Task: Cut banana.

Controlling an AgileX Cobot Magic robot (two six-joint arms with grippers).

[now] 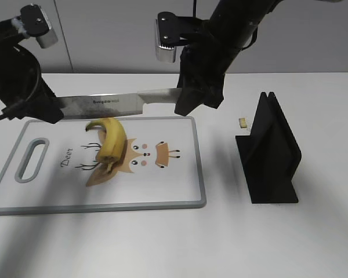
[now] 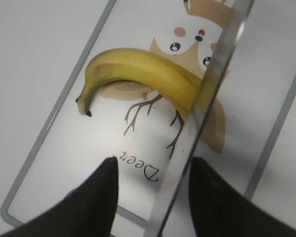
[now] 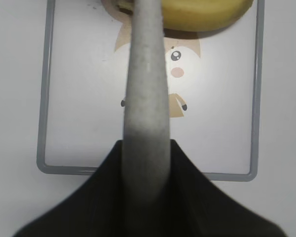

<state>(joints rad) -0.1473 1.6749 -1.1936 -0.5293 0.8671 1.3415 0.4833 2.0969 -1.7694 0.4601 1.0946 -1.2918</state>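
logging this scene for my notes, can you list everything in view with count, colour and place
banana: one, yellow, unpeeled, lying on the cutting board over the deer print
cutting board: one, white with a grey rim and a handle slot at its left end, on the table
knife: one, steel blade with a grey handle, held level above the board's far edge
knife stand: one, black, upright on the table right of the board
small scrap: one, pale yellow, on the table left of the stand
table: one, white
left gripper: one, black, at the blade's tip end
right gripper: one, black, jaws closed on the knife handle
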